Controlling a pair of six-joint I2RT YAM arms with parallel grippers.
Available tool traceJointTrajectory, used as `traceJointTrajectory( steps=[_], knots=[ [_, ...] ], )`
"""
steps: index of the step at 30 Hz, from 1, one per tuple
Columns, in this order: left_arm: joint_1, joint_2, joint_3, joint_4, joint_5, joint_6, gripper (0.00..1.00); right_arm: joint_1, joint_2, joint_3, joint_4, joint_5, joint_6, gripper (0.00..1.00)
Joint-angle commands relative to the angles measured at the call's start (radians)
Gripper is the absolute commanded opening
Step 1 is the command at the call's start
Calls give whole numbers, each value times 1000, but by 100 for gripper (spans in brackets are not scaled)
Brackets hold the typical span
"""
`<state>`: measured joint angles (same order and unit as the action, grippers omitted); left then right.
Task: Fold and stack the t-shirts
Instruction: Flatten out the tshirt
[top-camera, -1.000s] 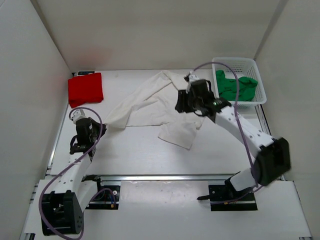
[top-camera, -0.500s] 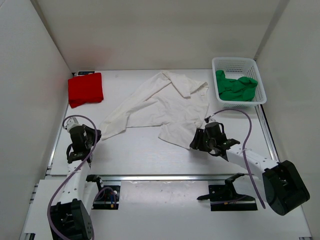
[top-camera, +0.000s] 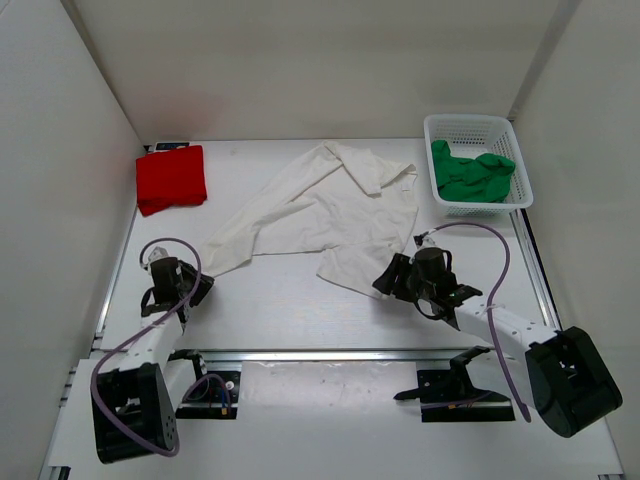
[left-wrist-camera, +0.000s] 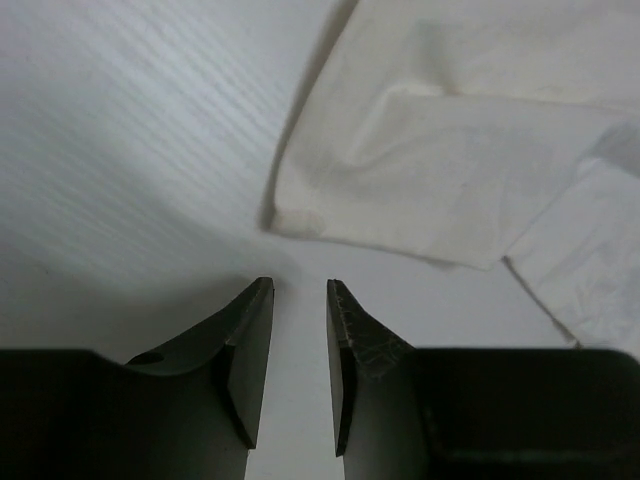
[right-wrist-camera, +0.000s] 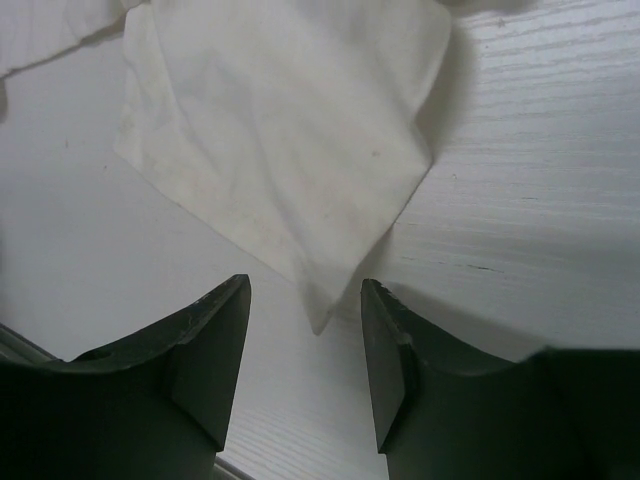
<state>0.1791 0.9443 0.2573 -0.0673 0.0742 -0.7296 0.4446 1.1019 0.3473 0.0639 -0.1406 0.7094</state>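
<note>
On the table (top-camera: 280, 310) in the top view, the white t-shirt (top-camera: 320, 205) lay unfolded and rumpled mid-table. The red t-shirt (top-camera: 171, 177) sat folded at far left, and the green t-shirt (top-camera: 472, 172) was bunched in the basket (top-camera: 470, 125). You had the left gripper (top-camera: 195, 287) by the shirt's near-left corner and the right gripper (top-camera: 385, 282) by its near-right flap. Contact was hard to judge from above.

In the left wrist view, the left gripper (left-wrist-camera: 298, 290) had its jaws only narrowly parted and held nothing, with the white hem (left-wrist-camera: 440, 170) just ahead. A gap that slim could shove the hem instead of taking it.

In the right wrist view, the right gripper (right-wrist-camera: 304, 290) had its jaws about half open and empty, with the flap's tip (right-wrist-camera: 290, 130) pointing between them. Closing there would probably catch only the tip, which could slip out on the lift.
</note>
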Motion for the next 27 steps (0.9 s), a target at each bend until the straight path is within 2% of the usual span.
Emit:
traceJointTrajectory(
  steps=[1, 3, 10, 15, 18, 22, 27],
  knots=[
    [-7, 37, -16, 27, 4, -39, 41, 9, 6, -7, 73, -10, 27, 47],
    [8, 73, -12, 34, 4, -47, 46, 17, 19, -2, 77, -13, 25, 47],
    [-15, 132, -27, 83, -39, -109, 48, 17, 33, -14, 99, -17, 27, 45],
    [-4, 122, -27, 98, -73, -142, 41, 29, 49, -21, 114, -30, 30, 44],
    [0, 163, -7, 103, -73, -149, 34, 40, 55, -24, 112, -19, 25, 44],
    [-10, 238, 36, 121, -93, -148, 31, 42, 58, -39, 113, -17, 32, 45],
    [-4, 280, 60, 133, -91, -159, 16, 40, 46, -42, 114, -11, 39, 45]
  ],
)
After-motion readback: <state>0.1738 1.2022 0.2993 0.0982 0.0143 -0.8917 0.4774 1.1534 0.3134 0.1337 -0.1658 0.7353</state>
